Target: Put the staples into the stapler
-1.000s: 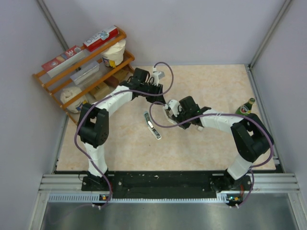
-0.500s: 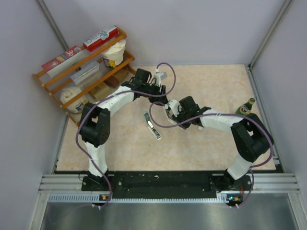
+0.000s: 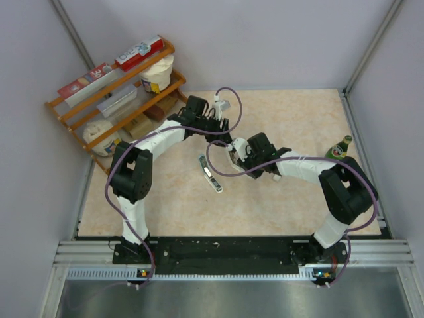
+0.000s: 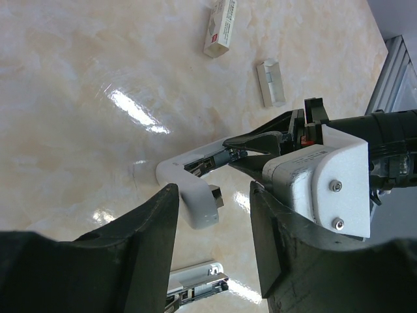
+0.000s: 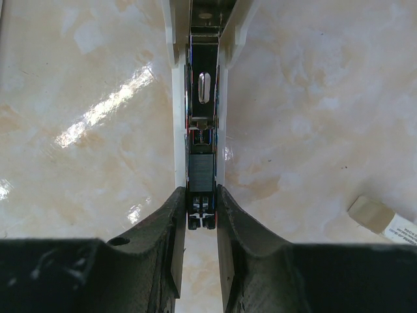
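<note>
- The right gripper (image 5: 201, 191) was clamped on the stapler (image 4: 195, 207), which stood hinged open near the middle of the top view.
- The left gripper (image 4: 214, 190) hung just at 6 o'clock of the stapler in its own view, jaws apart and nothing between them.
- A grey strip (image 5: 201, 171) lay in the channel, right by the right fingertips. It was likely staples seated in place, though that was not certain.
- The staples packet (image 4: 220, 26) lay on the table at 12 o'clock of the stapler, well apart from it, with a small white piece (image 4: 270, 81) at 1 o'clock.
- A second stapler (image 3: 210, 173) lay at 7 o'clock in the top view.
- The step called for a firm, level right grip.
- The left arm needed to make sure the strip sat flat between the rails.
- It would then press the top down along the channel line, never sideways, so that nothing twisted or popped out.
</note>
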Controlling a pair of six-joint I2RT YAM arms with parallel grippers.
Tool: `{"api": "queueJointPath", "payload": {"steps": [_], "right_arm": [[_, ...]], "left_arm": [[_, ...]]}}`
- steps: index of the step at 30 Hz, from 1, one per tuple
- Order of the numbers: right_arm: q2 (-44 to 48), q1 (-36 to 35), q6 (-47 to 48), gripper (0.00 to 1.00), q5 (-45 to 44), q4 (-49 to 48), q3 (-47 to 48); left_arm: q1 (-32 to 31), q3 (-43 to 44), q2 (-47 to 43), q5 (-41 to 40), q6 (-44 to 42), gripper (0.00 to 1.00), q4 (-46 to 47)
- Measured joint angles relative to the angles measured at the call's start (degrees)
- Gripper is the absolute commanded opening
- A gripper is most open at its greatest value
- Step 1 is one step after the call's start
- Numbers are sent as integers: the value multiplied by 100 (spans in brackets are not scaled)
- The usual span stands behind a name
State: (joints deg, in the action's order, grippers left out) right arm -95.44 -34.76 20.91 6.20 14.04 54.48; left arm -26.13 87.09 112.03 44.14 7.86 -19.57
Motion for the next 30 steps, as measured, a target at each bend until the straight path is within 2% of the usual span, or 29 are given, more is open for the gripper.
{"api": "queueJointPath", "payload": {"steps": [21, 27, 30], "right_arm": [[0, 0, -4, 23, -7, 4, 4], [0, 0, -2, 23, -11, 11, 7], [0, -2, 4, 23, -11, 11, 7]], "left_arm": [[17, -52, 0, 96, 127, 54, 118], [20, -52, 0, 33, -2, 57, 98], [26, -50, -4, -24, -90, 66, 81]]}}
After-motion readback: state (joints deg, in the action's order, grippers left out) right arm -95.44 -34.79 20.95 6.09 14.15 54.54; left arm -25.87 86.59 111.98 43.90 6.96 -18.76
